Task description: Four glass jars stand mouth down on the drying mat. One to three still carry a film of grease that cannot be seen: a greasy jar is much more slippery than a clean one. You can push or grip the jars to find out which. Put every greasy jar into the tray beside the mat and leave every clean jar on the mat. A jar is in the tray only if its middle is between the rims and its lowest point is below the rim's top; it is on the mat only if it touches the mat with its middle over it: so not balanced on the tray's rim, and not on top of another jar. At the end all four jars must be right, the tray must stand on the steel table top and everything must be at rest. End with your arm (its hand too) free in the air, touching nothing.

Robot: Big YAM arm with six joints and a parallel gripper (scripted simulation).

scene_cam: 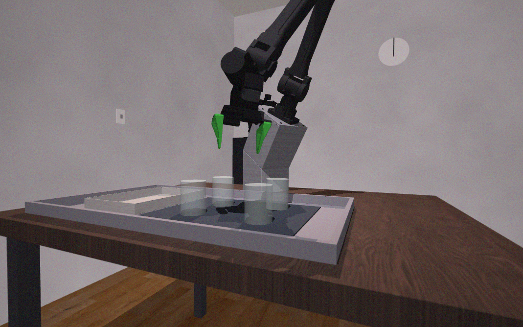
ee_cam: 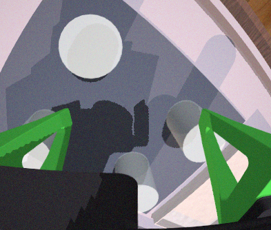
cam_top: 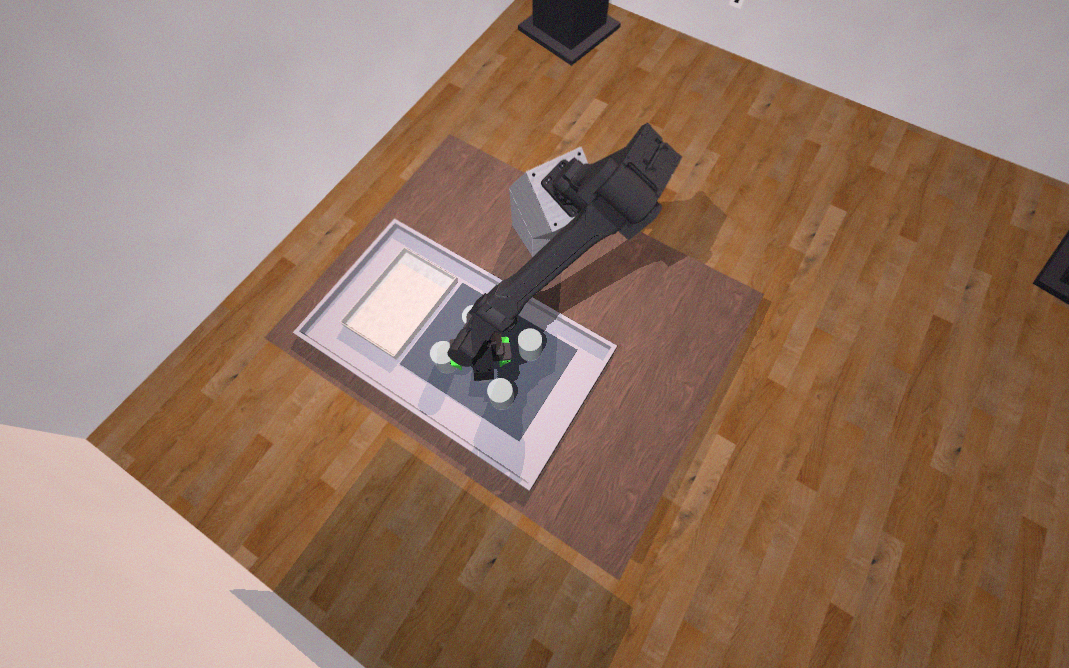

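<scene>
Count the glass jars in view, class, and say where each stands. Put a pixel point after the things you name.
4. All are on the dark mat [cam_top: 551,365] [scene_cam: 306,217]: two nearer the tray [cam_top: 370,341] [scene_cam: 111,208], two farther from it. None seems hidden.

Pale gray walls are surrounding a wood-plank floor [cam_top: 853,464] [scene_cam: 109,296]; a round clock [scene_cam: 393,52] is hanging beyond a dark wooden table [cam_top: 646,398] [scene_cam: 438,243].

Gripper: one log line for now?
gripper: open, holding nothing | pose: above drying mat | jars: four upright on mat | tray: no jars
</scene>
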